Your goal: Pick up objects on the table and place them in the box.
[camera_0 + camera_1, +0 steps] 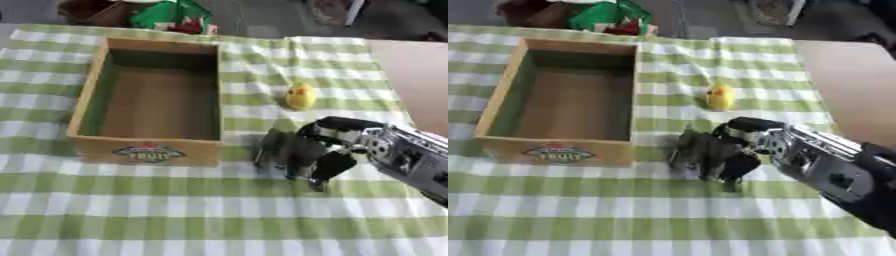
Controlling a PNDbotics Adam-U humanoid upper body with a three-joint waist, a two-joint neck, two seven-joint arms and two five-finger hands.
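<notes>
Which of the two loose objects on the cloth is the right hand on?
The dark grey object beside the wooden box; the right hand has fingers curled around it. The yellow object sits untouched farther back.

Looks like a home dining spot set up for robot trials. Green-and-white checked tablecloth [175, 210] over a table, bare tabletop [420, 80] showing past the cloth's right edge. Beyond the far edge, grey floor and a green-and-red bag [172, 16].

R hand [311, 152] fingers curled, pointing down.
</notes>
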